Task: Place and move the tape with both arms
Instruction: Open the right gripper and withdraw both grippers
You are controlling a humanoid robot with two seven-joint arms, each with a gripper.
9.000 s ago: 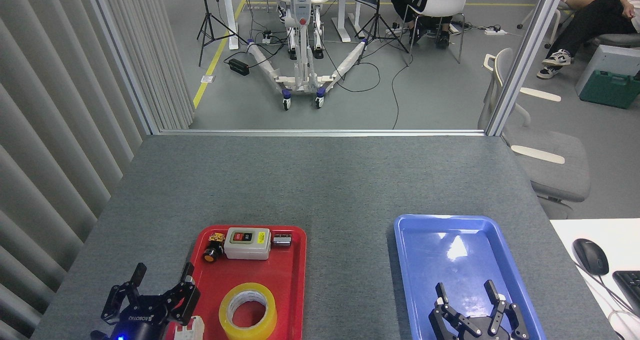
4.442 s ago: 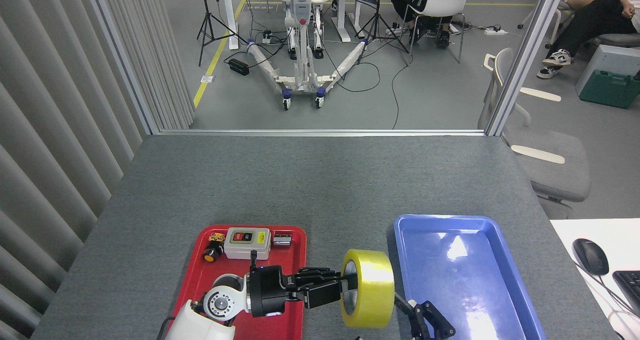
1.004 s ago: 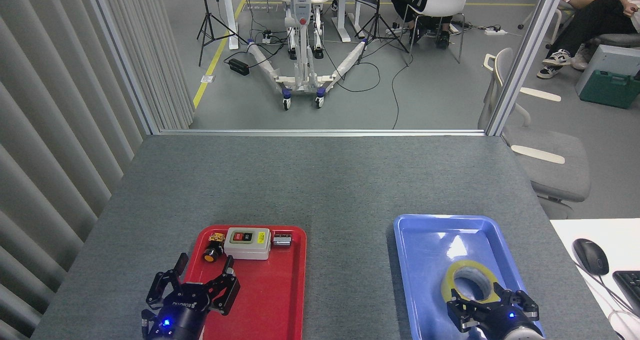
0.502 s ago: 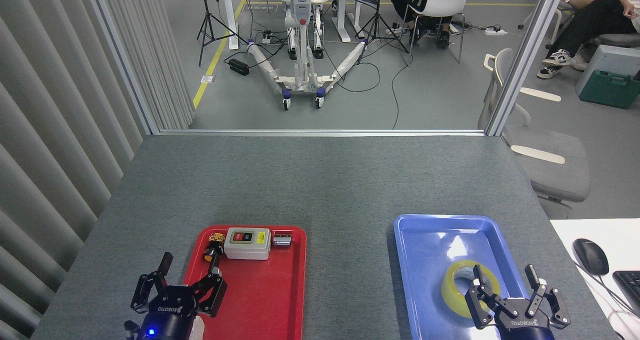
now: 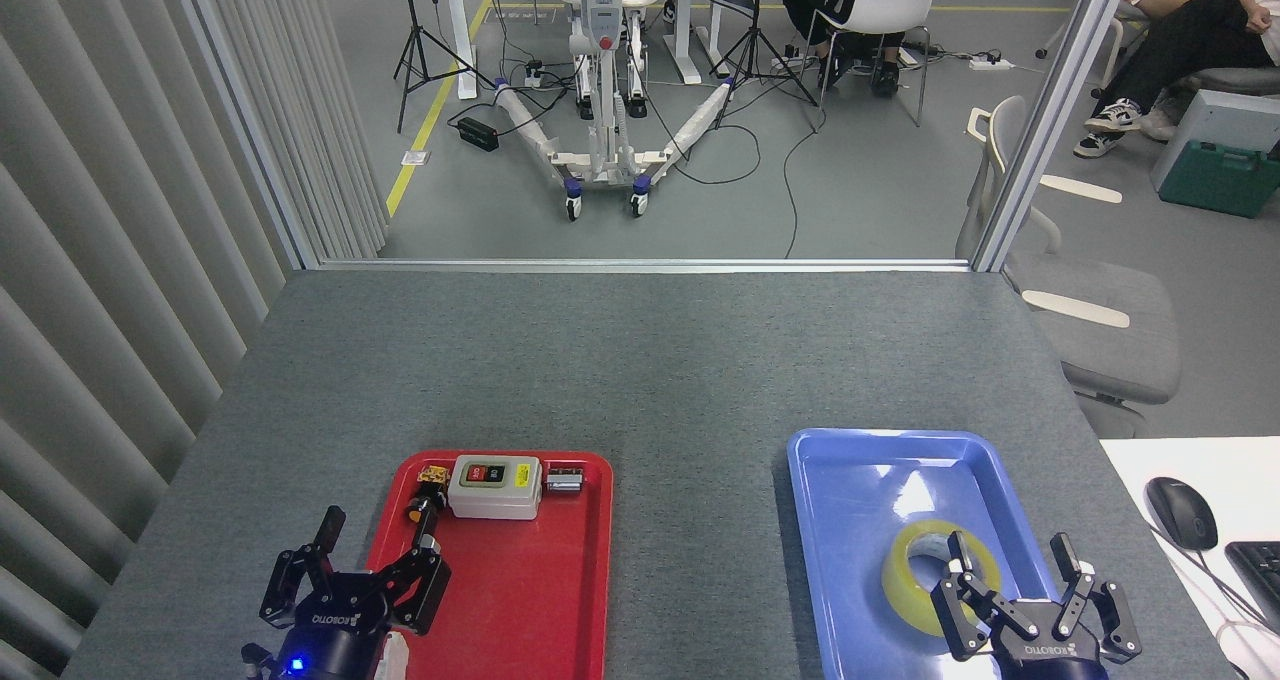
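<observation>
The yellow tape (image 5: 915,582) lies flat in the blue tray (image 5: 860,480) at the right, white core facing up. My right gripper (image 5: 1012,552) hovers at the roll's near right side, fingers spread open, holding nothing; it hides part of the roll's near rim. Over the left edge of the red tray (image 5: 560,600) my left gripper (image 5: 378,536) stands open and empty, its blue light lit at the bottom of the view.
At the back of the red tray sit a grey switch box (image 5: 494,486), a small yellow-and-black button (image 5: 424,495) and a small metal part (image 5: 564,480). A white desk with a mouse (image 5: 1181,512) and keyboard (image 5: 1262,570) adjoins the table on the right. A chair (image 5: 1090,330) stands beyond.
A second ago my right gripper was open over the tape in the blue tray; it has since lifted a little. The left gripper drew back toward the left.
</observation>
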